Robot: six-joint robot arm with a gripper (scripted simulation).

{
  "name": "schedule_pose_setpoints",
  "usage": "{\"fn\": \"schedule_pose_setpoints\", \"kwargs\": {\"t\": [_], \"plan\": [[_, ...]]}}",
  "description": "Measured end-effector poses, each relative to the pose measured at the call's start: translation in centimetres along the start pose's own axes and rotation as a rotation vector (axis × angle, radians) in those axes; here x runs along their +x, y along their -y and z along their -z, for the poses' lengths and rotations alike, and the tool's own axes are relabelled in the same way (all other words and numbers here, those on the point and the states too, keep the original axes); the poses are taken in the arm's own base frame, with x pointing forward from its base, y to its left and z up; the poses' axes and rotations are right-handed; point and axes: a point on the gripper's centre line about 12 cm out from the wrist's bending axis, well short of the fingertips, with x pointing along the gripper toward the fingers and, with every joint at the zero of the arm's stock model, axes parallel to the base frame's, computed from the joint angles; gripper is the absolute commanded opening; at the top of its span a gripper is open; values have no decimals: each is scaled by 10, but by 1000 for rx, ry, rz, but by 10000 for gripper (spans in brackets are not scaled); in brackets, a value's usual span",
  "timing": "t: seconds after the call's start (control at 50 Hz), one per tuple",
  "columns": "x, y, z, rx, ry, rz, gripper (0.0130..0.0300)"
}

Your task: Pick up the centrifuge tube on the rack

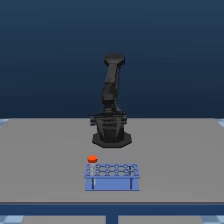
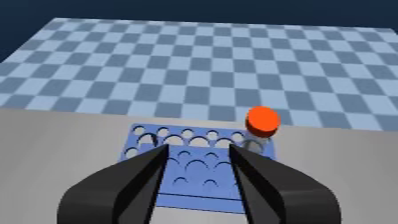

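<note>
Standing seemingly beside claw [image 2: 197, 150]: centrifuge tube [image 2: 260, 125]

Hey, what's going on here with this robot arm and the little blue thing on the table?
A black robot arm stands on a grey table, with a small blue rack in front of its base. A centrifuge tube with an orange-red cap sits upright in a hole at one end of the rack. In the wrist view the gripper is open, looking down on the rack, its fingers empty and the tube off to one side. Nothing has been picked up yet.
</note>
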Motion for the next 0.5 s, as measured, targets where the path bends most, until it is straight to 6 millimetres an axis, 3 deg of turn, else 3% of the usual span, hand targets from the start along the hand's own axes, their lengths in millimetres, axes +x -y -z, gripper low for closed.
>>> {"fn": "schedule_pose_setpoints", "kwargs": {"t": [0.5], "plan": [[39, 30, -13, 7, -50, 32, 300]]}}
